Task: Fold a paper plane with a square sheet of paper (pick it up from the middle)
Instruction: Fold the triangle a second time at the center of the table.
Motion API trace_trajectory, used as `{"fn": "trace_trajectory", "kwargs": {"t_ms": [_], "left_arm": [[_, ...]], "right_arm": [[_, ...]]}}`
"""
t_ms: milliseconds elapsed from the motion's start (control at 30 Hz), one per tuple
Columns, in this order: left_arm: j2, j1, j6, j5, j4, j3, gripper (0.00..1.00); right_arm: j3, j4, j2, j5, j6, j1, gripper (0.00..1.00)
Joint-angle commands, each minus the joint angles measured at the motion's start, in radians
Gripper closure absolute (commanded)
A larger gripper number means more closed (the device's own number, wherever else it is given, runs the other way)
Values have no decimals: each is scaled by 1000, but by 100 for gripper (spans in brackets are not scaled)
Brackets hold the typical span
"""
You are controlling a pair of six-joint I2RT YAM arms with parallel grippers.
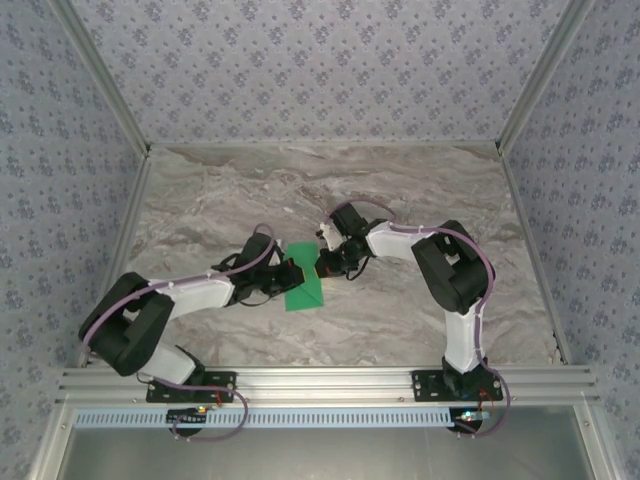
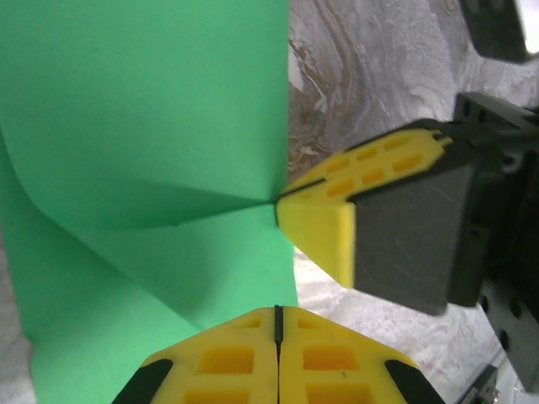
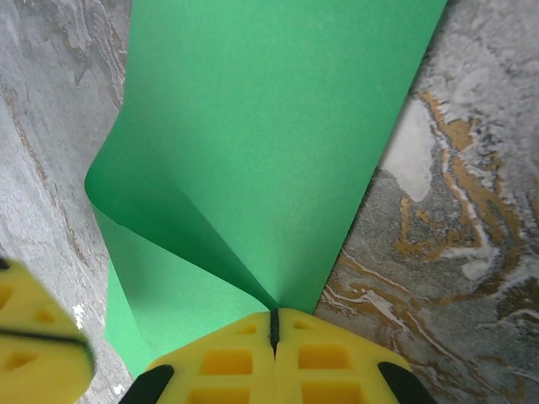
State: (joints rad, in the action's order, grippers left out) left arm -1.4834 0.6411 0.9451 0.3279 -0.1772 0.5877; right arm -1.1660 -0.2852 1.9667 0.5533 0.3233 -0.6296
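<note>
- Square sheet of paper (image 1: 303, 285) sits near the middle of the tabletop (image 1: 400, 190), between the two hands. From above it reads as a bright green, upright rectangle.
- The left hand (image 1: 292, 272) reaches the sheet from its left side, and the right hand (image 1: 322, 262) meets it at the upper right edge.
- In the left wrist view the sheet (image 2: 152, 126) covers the left half of the picture, with its straight right edge running top to bottom.
- The left hand (image 2: 278, 316) has its yellow fingers pressed together along a thin dark seam. The green paper runs right up to that seam, but the fingers are closed on nothing, above the sheet.
- In the same view the right hand (image 2: 290, 210) comes in from the right, its fingers together, pinching the sheet's right edge. Soft folds spread out across the paper from that pinch.
- In the right wrist view the sheet (image 3: 269, 126) is doubled over in a loose, rounded bend on the left, not pressed flat. The two layers narrow down into the tips of the right hand (image 3: 274, 324), which is clamped on them.
- The left hand (image 3: 34, 345) shows there as a blurred yellow shape at the lower left, just beside the sheet.
- The tabletop has a grey marble pattern with brown veins.
</note>
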Motion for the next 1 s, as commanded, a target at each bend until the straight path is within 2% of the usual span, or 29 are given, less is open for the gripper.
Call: {"fn": "trace_trajectory", "kwargs": {"t_ms": [0,200,733,800,967], "left_arm": [[-37,-14,36,-39,-82,11,94],[-89,-14,68,-61,-114,-5,95],[-111,-15,119,-133,-43,-74,96],[-120,-15,121,-132,-31,-75,96],[-135,-15,124,-141,9,-79,97]], "right_arm": [[-4,-41,52,-41,-21,5,98],[-9,-47,55,-43,-24,6,98],[-18,-58,70,-51,-25,8,98],[-18,-66,63,-53,-19,8,95],[-1,-58,-67,-73,27,15,78]]}}
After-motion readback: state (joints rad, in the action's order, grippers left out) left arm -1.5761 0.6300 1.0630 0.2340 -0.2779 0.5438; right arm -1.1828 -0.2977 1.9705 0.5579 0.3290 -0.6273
